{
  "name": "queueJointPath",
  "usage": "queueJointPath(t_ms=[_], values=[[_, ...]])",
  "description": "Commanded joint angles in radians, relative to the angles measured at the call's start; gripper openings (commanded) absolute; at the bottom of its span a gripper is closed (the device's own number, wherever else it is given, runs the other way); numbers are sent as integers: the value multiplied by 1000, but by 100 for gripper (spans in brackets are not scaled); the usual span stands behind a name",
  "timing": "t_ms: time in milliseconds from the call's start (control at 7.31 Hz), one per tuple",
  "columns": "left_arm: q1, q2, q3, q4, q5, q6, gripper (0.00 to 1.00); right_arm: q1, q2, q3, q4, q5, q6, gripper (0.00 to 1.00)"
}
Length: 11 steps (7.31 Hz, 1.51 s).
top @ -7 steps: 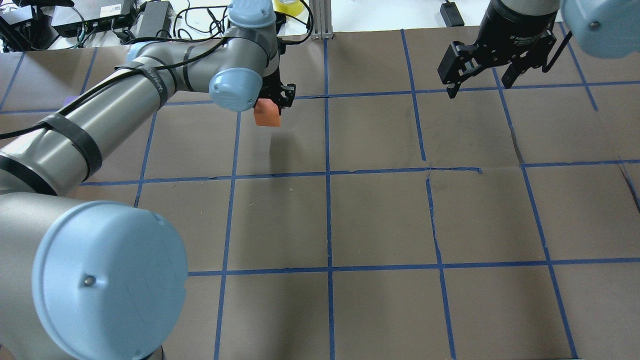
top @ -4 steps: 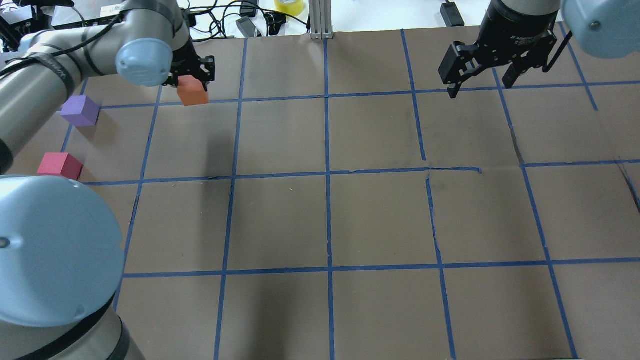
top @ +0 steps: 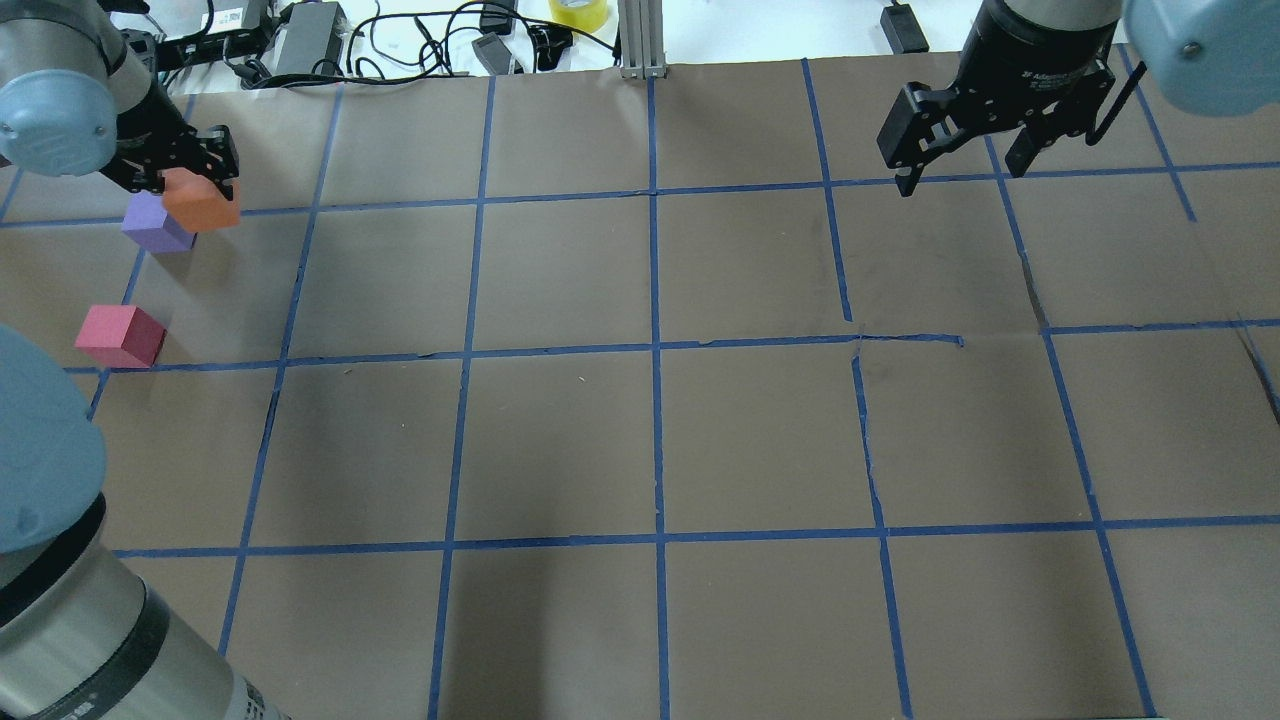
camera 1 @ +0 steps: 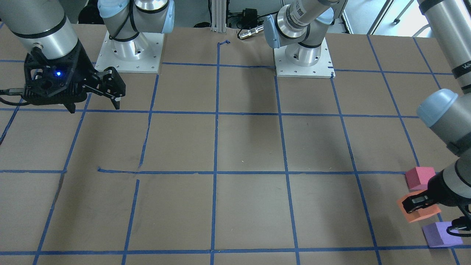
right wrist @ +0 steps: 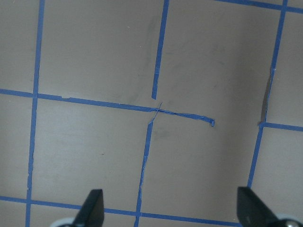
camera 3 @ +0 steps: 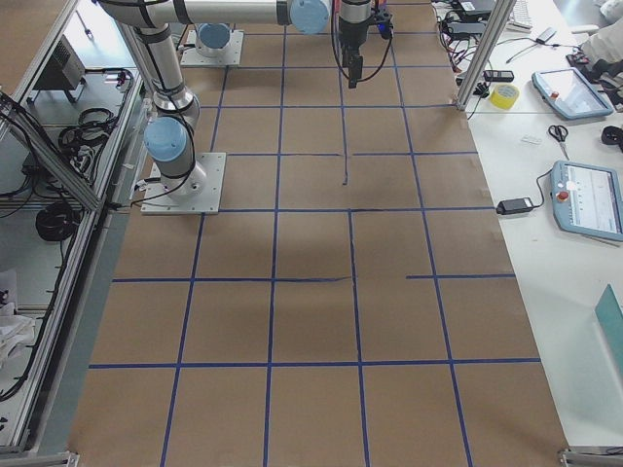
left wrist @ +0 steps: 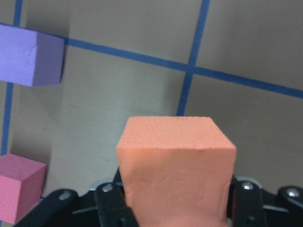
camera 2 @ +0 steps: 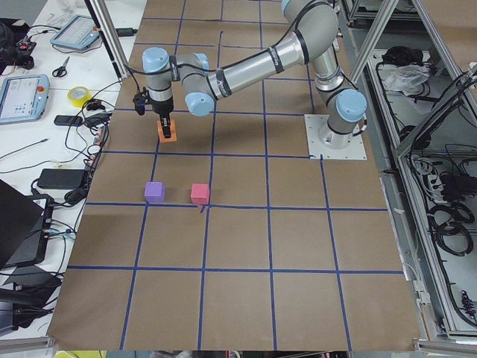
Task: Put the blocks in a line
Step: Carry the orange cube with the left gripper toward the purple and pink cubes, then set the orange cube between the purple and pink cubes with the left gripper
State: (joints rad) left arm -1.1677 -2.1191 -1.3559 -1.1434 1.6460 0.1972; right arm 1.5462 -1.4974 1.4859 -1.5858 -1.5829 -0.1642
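Observation:
My left gripper [top: 190, 175] is shut on the orange block [top: 203, 203] and holds it above the table at the far left. In the left wrist view the orange block [left wrist: 176, 165] fills the space between the jaws. The purple block [top: 153, 224] rests on the table just under and left of it. The red-pink block [top: 120, 336] sits nearer the robot on the left edge. In the front-facing view the orange block [camera 1: 418, 208] hangs between the red-pink block [camera 1: 419, 177] and the purple block [camera 1: 439, 234]. My right gripper [top: 962, 160] hovers open and empty at the far right.
Brown paper with a blue tape grid [top: 655, 345] covers the table. Cables, power bricks and a yellow tape roll [top: 577, 12] lie beyond the far edge. The two arm bases [camera 1: 128, 51] stand on plates at the robot's side.
My left arm has swung left across the far side of the table with the orange block, from near the centre to above the purple block. The right arm has stayed put.

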Motion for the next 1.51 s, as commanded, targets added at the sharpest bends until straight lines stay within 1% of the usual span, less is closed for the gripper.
queueJointPath(t_ms=[0,137,274,411,547,821,1368], values=[[63,-31,9,14,-61,102,3,0,8,-3,-2,3,0,100],[68,-47,11,37,-57,213,0,0,14,-1,0,0,0,100],[112,-70,11,57,-60,261,0,0,13,-3,0,1,2,100],[155,-96,17,50,-58,266,0,0,13,-3,1,0,2,100],[164,-113,32,39,-54,269,0,0,13,-3,0,1,2,100],[181,-121,35,33,-51,362,0,0,14,-3,0,0,2,100],[189,-159,26,47,-49,364,0,0,13,-3,0,0,2,100]])
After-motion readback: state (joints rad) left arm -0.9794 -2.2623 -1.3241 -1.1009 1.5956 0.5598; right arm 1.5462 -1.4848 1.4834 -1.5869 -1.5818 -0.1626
